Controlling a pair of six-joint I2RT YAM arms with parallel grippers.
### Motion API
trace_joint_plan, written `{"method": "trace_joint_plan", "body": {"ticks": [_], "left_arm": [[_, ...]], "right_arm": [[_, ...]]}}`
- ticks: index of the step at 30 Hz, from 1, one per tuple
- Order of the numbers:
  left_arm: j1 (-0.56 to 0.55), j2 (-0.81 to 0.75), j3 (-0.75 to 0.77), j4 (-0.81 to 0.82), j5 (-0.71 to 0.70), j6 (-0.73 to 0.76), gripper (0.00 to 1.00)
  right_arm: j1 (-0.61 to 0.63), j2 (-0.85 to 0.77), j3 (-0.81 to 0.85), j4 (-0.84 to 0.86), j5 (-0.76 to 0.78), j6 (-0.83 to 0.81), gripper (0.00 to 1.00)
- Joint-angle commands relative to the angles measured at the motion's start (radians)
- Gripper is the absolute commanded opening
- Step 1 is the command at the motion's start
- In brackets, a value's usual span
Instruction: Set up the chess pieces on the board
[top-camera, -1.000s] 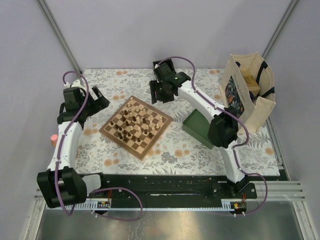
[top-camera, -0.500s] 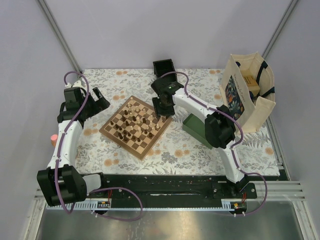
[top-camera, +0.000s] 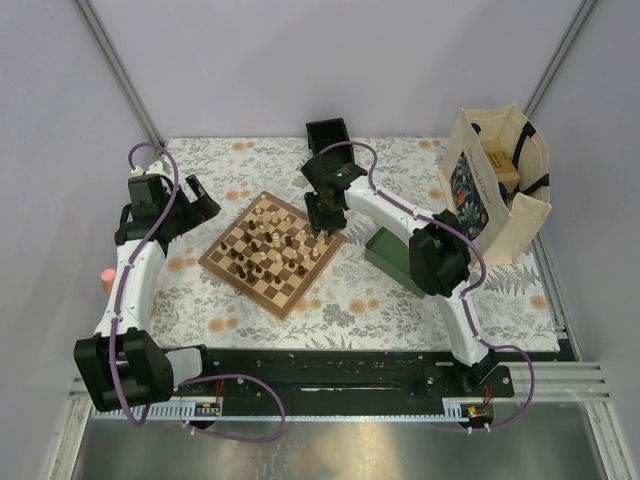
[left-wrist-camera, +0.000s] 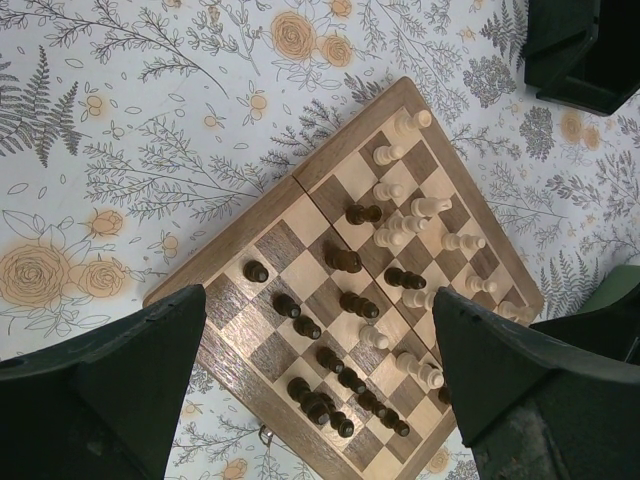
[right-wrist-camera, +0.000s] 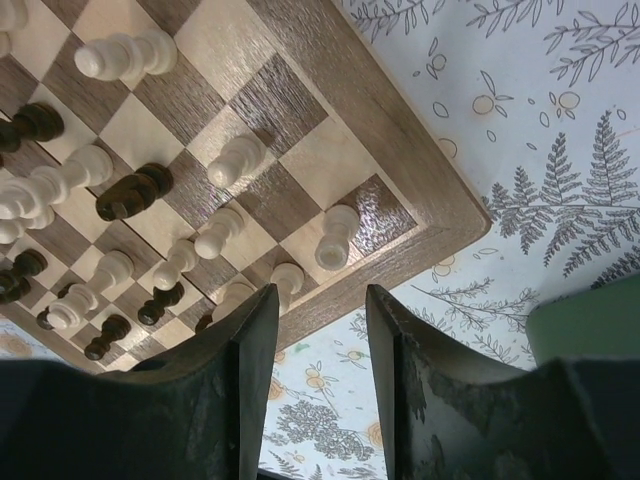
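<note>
Top external: floral tablecloth (top-camera: 385, 300), lilac walls (top-camera: 250, 70); left gripper (left-wrist-camera: 320, 298) wide, right gripper (right-wrist-camera: 320, 300) narrow at board (right-wrist-camera: 400, 150) edge.

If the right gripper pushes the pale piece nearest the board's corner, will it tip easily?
Probably: the pale piece stands tall on a narrow base. It looks small and wooden, so likely light. Fallen, its round body may roll.

no words, numbers, labels or brand marks can be read in any view. a dark printed panel is seen on the side of the cream tote bag (top-camera: 497, 212) at the far right corner of the table (top-camera: 385, 300), but its print is too small to be made out.
</note>
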Motion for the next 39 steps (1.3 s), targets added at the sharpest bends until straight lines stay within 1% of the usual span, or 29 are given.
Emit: {"method": "trace_joint_plan", "body": {"ticks": [1, 8, 9, 10, 20, 22, 23, 31, 33, 35, 36, 39], "left_arm": [[0.007, 0.005, 0.041, 0.019, 0.014, 0.016, 0.99], [0.005, 0.013, 0.043, 0.017, 0.017, 0.018, 0.99], [0.005, 0.015, 0.043, 0.016, 0.014, 0.018, 0.99], [0.005, 0.016, 0.043, 0.014, 0.014, 0.019, 0.99], [0.007, 0.038, 0.052, 0.010, 0.017, 0.019, 0.99], [0.007, 0.041, 0.053, 0.006, 0.019, 0.019, 0.99], [0.007, 0.044, 0.053, 0.006, 0.020, 0.019, 0.99], [0.007, 0.053, 0.058, 0.003, 0.030, 0.019, 0.99], [0.007, 0.054, 0.060, 0.005, 0.028, 0.019, 0.99], [0.007, 0.054, 0.060, 0.002, 0.030, 0.019, 0.99], [0.007, 0.054, 0.060, 0.003, 0.028, 0.019, 0.99], [0.007, 0.056, 0.060, 0.002, 0.030, 0.019, 0.99]], "right_arm": [[0.007, 0.017, 0.074, 0.019, 0.006, 0.010, 0.48], [0.007, 0.054, 0.103, 0.002, 0.006, 0.016, 0.47], [0.007, 0.057, 0.104, 0.000, 0.004, 0.017, 0.46], [0.007, 0.060, 0.109, -0.001, 0.006, 0.019, 0.43], [0.007, 0.086, 0.126, -0.018, 0.023, 0.016, 0.42], [0.007, 0.091, 0.127, -0.021, 0.030, 0.016, 0.41], [0.007, 0.091, 0.130, -0.021, 0.030, 0.014, 0.37], [0.009, 0.088, 0.126, -0.029, 0.043, 0.011, 0.37], [0.009, 0.084, 0.124, -0.030, 0.049, 0.010, 0.35], [0.009, 0.081, 0.121, -0.029, 0.057, 0.007, 0.28], [0.007, 0.081, 0.121, -0.032, 0.060, 0.007, 0.26], [0.009, 0.081, 0.121, -0.030, 0.061, 0.007, 0.26]]}}
